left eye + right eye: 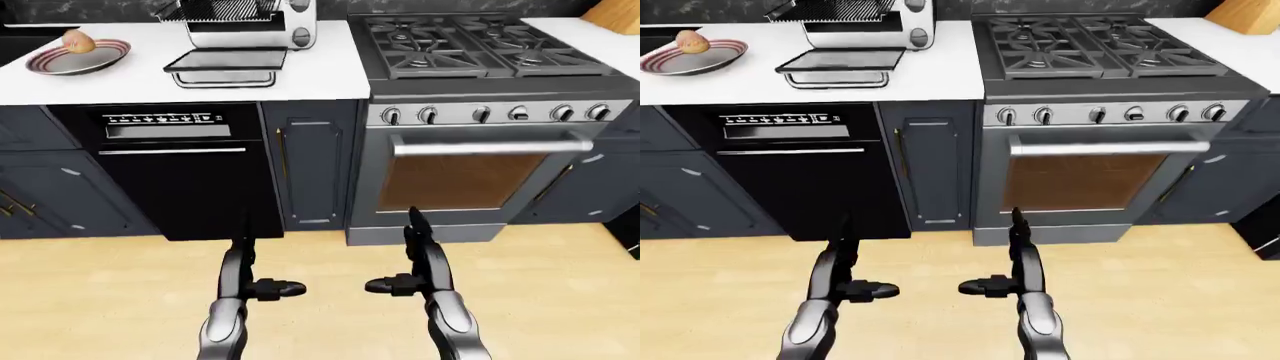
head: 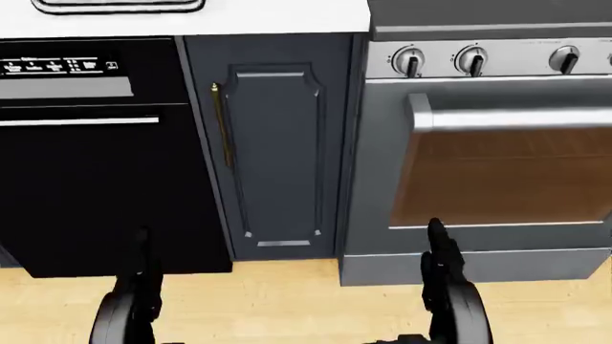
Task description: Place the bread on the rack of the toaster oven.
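Note:
The bread [image 1: 78, 41] is a small brown roll on a round plate [image 1: 100, 61] at the upper left of the white counter. The toaster oven [image 1: 250, 26] stands to the plate's right with its door [image 1: 225, 64] folded down flat and its wire rack [image 1: 222, 9] showing. My left hand [image 1: 262, 264] and right hand [image 1: 405, 255] hang low over the wooden floor, fingers spread and empty, far below the counter.
A black dishwasher [image 1: 180, 169] sits under the toaster oven. A narrow dark cabinet door [image 1: 312, 161] is beside it. A steel gas range [image 1: 490, 112] with knobs and oven handle fills the right. A wooden block [image 1: 615, 13] shows at top right.

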You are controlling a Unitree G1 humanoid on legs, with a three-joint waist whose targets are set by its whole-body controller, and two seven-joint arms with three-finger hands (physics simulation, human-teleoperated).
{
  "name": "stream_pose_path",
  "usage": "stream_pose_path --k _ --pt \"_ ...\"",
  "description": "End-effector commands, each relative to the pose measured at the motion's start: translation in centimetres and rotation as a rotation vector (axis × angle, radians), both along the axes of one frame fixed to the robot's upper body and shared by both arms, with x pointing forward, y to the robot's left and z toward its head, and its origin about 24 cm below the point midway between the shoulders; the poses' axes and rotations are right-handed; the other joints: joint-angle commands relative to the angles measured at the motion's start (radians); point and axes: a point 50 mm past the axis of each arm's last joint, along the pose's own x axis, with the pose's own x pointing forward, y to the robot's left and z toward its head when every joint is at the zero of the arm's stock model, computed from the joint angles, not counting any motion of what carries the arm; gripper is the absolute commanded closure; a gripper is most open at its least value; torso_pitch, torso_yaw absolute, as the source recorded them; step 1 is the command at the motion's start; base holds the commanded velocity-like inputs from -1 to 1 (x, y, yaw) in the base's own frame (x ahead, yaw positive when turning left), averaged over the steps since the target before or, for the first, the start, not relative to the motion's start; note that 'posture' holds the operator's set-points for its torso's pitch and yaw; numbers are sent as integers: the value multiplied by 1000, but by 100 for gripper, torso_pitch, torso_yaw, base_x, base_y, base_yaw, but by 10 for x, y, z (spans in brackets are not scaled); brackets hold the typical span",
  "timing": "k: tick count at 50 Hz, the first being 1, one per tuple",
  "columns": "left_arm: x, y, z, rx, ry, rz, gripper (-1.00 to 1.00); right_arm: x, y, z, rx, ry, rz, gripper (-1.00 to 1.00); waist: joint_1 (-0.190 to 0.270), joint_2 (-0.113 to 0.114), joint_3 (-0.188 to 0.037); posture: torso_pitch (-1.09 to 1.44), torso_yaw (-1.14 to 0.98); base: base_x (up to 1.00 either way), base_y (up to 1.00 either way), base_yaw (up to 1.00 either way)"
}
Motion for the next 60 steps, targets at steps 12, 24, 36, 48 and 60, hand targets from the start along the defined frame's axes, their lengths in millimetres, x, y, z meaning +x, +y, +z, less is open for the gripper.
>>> stream_pose_path --k 12,24,36,48,60 --pt "19 1 88 54 -213 -14 -100 13 1 74 -23 -223 14 -100 7 -5 -80 0 0 0 0 0" --pt "44 5 158 106 -311 -27 -100 21 4 152 -41 -354 35 -100 10 -4 -93 0 0 0 0 0" --pt "68 7 211 154 -379 -45 -100 29 2 202 -55 -441 41 -100 9 -3 -82 0 0 0 0 0" --pt "58 8 224 160 -405 -34 -100 19 -1 232 -63 -514 33 -100 -7 68 -44 0 0 23 10 0" --pt "52 11 234 171 -427 -23 -100 14 -3 247 -51 -546 20 -100 13 3 -44 0 0 39 18 0"
